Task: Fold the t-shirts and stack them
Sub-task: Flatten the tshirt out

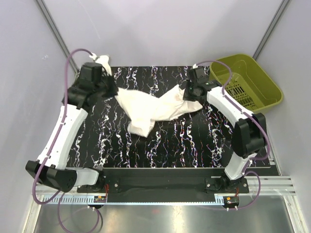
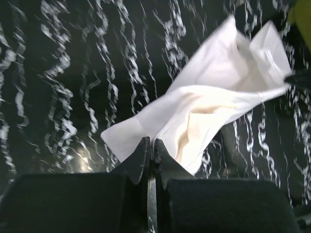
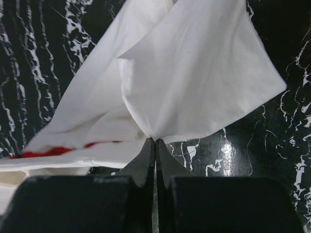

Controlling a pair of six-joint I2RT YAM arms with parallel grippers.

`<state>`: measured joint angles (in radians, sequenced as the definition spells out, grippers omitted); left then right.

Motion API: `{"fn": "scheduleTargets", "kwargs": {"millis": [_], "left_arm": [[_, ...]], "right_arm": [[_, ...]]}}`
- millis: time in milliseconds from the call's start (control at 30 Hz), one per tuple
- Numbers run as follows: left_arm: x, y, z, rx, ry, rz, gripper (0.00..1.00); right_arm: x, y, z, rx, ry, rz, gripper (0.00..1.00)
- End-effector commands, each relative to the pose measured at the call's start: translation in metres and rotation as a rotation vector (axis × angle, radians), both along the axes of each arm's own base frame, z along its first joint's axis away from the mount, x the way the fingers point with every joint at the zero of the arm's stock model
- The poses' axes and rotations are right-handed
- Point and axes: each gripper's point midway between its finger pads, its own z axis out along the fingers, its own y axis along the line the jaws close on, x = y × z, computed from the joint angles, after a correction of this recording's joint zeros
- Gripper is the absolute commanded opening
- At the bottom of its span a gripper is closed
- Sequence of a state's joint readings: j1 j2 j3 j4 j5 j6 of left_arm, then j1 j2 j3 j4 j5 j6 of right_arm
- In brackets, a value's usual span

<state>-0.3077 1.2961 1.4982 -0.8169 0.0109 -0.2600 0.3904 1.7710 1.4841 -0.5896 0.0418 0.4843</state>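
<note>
Two grippers, one t-shirt (image 1: 146,109).

Top view: left gripper (image 1: 111,90) at 10 o'clock of table (image 1: 194,141), right gripper (image 1: 190,94) at 1 o'clock. Shirt slung between them, likely to spread it for folding; middle sags, bunched. Basket (image 1: 272,92) at 2 o'clock, no shirts visible inside.

Left wrist: jaws pinched tight on shirt edge (image 2: 146,127); far end blurred.

Right wrist: jaws closed on shirt corner (image 3: 194,73); red print (image 3: 48,151) half buried under fold.

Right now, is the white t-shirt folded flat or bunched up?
Bunched, not folded: the t-shirt sags crumpled between the left tool and right tool, each shut on an edge.
</note>
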Motion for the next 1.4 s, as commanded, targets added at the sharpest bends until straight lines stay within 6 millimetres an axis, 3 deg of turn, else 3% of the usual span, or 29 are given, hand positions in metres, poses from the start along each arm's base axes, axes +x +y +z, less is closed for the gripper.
{"fn": "scheduleTargets", "kwargs": {"millis": [0, 100, 233, 500, 533, 600, 633, 700, 733, 800, 833, 867, 900, 933, 967, 1000, 1033, 1067, 1133, 1200, 1233, 1267, 1300, 1333, 1367], "left_arm": [[0.014, 0.035, 0.074, 0.021, -0.196, 0.114, 0.00], [0.017, 0.050, 0.113, 0.022, -0.277, 0.177, 0.00], [0.020, 0.061, 0.139, 0.054, -0.345, 0.212, 0.00], [0.027, 0.056, 0.194, 0.044, -0.497, 0.173, 0.00], [0.027, 0.054, 0.198, 0.040, -0.507, 0.162, 0.00], [0.030, 0.054, 0.210, 0.034, -0.540, 0.159, 0.00], [0.031, 0.054, 0.214, 0.035, -0.550, 0.160, 0.00], [0.039, 0.058, 0.224, 0.026, -0.572, 0.178, 0.00], [0.043, 0.060, 0.229, 0.018, -0.584, 0.180, 0.00], [0.052, 0.071, 0.240, 0.010, -0.614, 0.219, 0.00], [0.055, 0.075, 0.251, 0.000, -0.658, 0.232, 0.00], [0.059, 0.082, 0.257, -0.006, -0.686, 0.259, 0.00], [0.061, 0.085, 0.257, -0.012, -0.704, 0.271, 0.00], [0.063, 0.087, 0.274, -0.037, -0.782, 0.276, 0.00], [0.066, 0.092, 0.279, -0.047, -0.812, 0.281, 0.00], [0.069, 0.090, 0.282, -0.059, -0.833, 0.262, 0.00], [0.070, 0.091, 0.294, -0.067, -0.879, 0.260, 0.00], [0.071, 0.095, 0.300, -0.065, -0.899, 0.262, 0.00], [0.069, 0.095, 0.322, -0.071, -0.977, 0.244, 0.00], [0.067, 0.103, 0.337, -0.058, -1.031, 0.258, 0.00], [0.065, 0.104, 0.343, -0.054, -1.050, 0.243, 0.00], [0.061, 0.105, 0.350, -0.057, -1.069, 0.239, 0.00], [0.060, 0.105, 0.353, -0.063, -1.081, 0.229, 0.00], [0.058, 0.110, 0.355, -0.074, -1.083, 0.237, 0.00], [0.058, 0.110, 0.352, -0.079, -1.076, 0.229, 0.00]], "right_arm": [[0.005, -0.016, 0.085, 0.045, -0.181, -0.034, 0.00], [0.006, -0.019, 0.130, 0.100, -0.280, -0.036, 0.00], [0.012, -0.028, 0.187, 0.135, -0.406, -0.054, 0.00], [0.029, -0.029, 0.252, 0.174, -0.566, -0.054, 0.00], [0.030, -0.030, 0.267, 0.179, -0.602, -0.049, 0.00], [0.036, -0.028, 0.276, 0.179, -0.625, -0.046, 0.00], [0.039, -0.028, 0.291, 0.184, -0.663, -0.045, 0.00], [0.049, -0.027, 0.297, 0.184, -0.689, -0.048, 0.00], [0.053, -0.027, 0.316, 0.202, -0.743, -0.054, 0.00], [0.069, -0.027, 0.322, 0.213, -0.770, -0.069, 0.00], [0.070, -0.028, 0.352, 0.245, -0.840, -0.077, 0.00], [0.085, -0.025, 0.349, 0.248, -0.843, -0.080, 0.00], [0.083, -0.026, 0.382, 0.277, -0.925, -0.083, 0.00], [0.087, -0.025, 0.393, 0.288, -0.959, -0.083, 0.00], [0.102, -0.021, 0.389, 0.292, -0.966, -0.082, 0.00], [0.095, -0.023, 0.425, 0.325, -1.061, -0.080, 0.00], [0.096, -0.023, 0.435, 0.338, -1.094, -0.078, 0.00], [0.108, -0.018, 0.431, 0.344, -1.101, -0.072, 0.00], [0.098, -0.019, 0.462, 0.378, -1.196, -0.065, 0.00], [0.098, -0.019, 0.466, 0.393, -1.216, -0.064, 0.00], [0.083, -0.021, 0.479, 0.401, -1.239, -0.053, 0.00], [0.079, -0.022, 0.480, 0.401, -1.240, -0.048, 0.00], [0.084, -0.021, 0.467, 0.380, -1.212, -0.044, 0.00], [0.066, -0.026, 0.480, 0.385, -1.232, -0.040, 0.00], [0.063, -0.027, 0.478, 0.378, -1.223, -0.041, 0.00]]}}
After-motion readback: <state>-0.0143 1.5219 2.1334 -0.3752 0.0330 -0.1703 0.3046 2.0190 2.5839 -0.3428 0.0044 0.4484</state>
